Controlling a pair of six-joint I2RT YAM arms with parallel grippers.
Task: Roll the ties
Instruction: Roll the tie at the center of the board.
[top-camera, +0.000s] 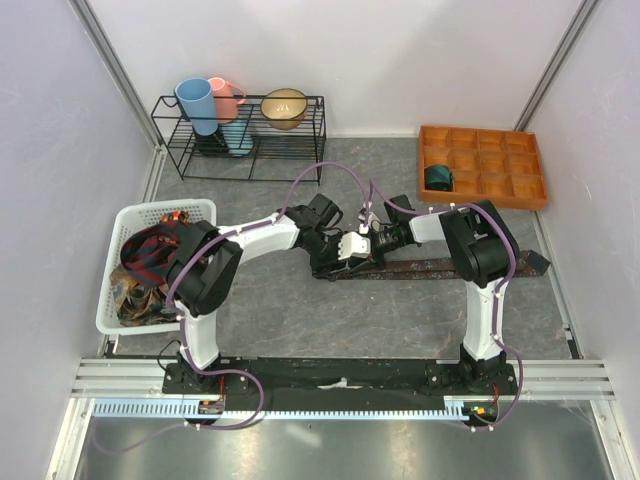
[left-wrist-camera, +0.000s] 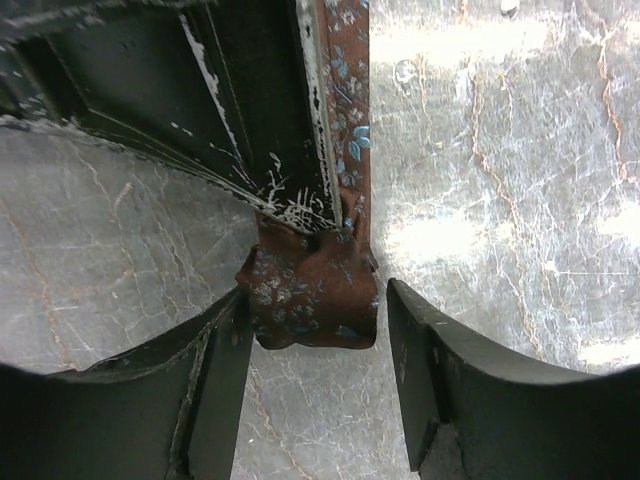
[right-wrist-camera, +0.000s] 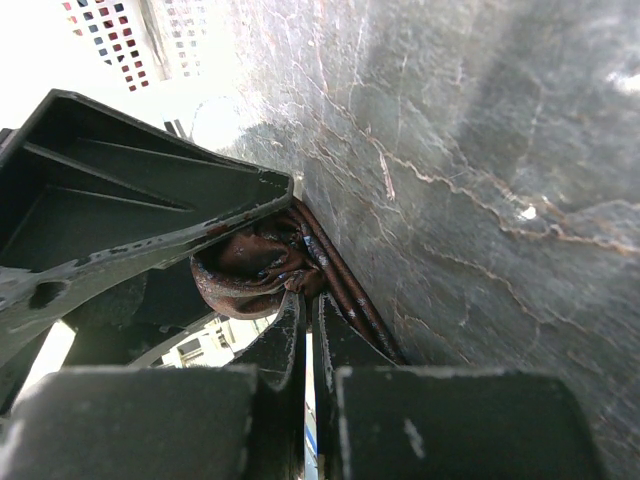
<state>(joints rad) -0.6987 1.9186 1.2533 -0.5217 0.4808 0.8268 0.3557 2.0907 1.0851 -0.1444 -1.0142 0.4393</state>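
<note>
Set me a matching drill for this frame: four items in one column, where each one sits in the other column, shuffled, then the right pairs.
Things
1. maroon-brown patterned cloth tie
2. teal rolled tie
3. red-navy plaid tie
4. light blue plastic cup

Places
A. in the white plastic basket
B. on the black wire rack
C. stretched out on the grey marbled table
D. in a compartment of the orange divided tray

Pairs: 1-C, 2-D, 3-A, 4-B
</note>
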